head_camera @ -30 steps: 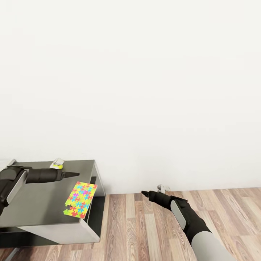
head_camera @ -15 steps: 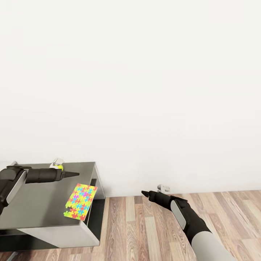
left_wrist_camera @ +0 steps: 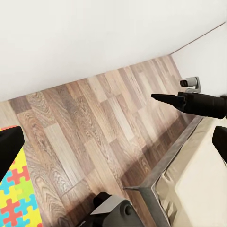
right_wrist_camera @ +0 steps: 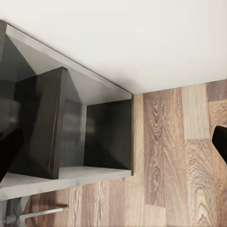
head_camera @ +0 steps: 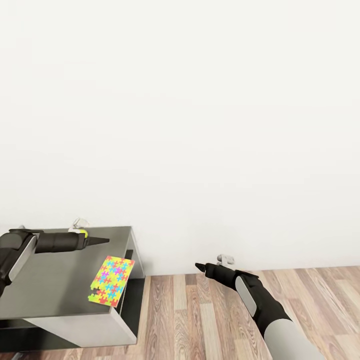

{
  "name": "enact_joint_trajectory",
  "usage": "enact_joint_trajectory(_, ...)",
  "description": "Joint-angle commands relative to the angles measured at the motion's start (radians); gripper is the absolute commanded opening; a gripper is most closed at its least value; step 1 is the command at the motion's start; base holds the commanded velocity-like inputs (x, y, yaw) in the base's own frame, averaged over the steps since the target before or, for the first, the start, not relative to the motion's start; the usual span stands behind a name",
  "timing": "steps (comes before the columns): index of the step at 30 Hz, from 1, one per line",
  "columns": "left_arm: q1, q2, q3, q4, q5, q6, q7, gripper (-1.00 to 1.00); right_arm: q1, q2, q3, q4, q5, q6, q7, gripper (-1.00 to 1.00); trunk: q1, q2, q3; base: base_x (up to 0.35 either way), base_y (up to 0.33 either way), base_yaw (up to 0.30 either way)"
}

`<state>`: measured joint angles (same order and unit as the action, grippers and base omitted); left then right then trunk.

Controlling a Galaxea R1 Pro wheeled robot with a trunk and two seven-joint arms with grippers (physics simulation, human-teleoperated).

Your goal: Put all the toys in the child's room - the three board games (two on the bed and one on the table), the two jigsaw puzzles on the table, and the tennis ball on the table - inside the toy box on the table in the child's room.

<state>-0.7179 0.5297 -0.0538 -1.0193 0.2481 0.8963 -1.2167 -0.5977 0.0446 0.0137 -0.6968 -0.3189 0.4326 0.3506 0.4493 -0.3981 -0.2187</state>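
A multicolour jigsaw puzzle (head_camera: 111, 281) lies flat near the right front corner of the dark grey table (head_camera: 50, 285); its edge also appears in the left wrist view (left_wrist_camera: 14, 203). The yellow-green tennis ball (head_camera: 82, 233) rests at the table's back edge, partly hidden behind my left arm. My left gripper (head_camera: 100, 241) hovers over the table, behind the puzzle, open and empty, fingers (left_wrist_camera: 10, 149) wide apart. My right gripper (head_camera: 200, 267) hangs over the wood floor right of the table, open and empty (right_wrist_camera: 115, 144). The toy box and board games are out of view.
A blank white wall stands close behind the table. The table's right end has open dark shelf compartments (right_wrist_camera: 101, 135). Wood-plank floor (head_camera: 225, 320) stretches to the right. The left wrist view catches the cream bed (left_wrist_camera: 198, 184) with its grey frame.
The whole head view has shifted slightly, with table and floor sitting lower in the picture, so the camera moved. Both arms keep the same pose and the puzzle and ball stay put.
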Motion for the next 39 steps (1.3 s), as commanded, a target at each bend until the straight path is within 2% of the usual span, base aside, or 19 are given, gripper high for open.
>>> enact_joint_trajectory(1,-0.001,0.001,-0.002,0.001,0.005,0.007,0.0,1.0,-0.001,0.0,0.0,-0.001,-0.006,0.006,-0.001,1.0,0.001,-0.002,0.0,0.0,0.0,0.0)
enact_joint_trajectory(22,0.0,0.002,-0.001,0.002,0.005,0.007,0.0,1.0,-0.001,0.001,0.0,-0.001,-0.009,0.007,-0.001,1.0,0.001,-0.002,0.033,0.0,0.006,0.0)
enact_joint_trajectory(39,0.0,0.003,0.0,0.005,0.006,0.006,0.0,1.0,-0.001,0.001,0.0,-0.001,-0.016,0.009,-0.001,1.0,0.001,-0.002,0.061,0.0,0.134,0.0)
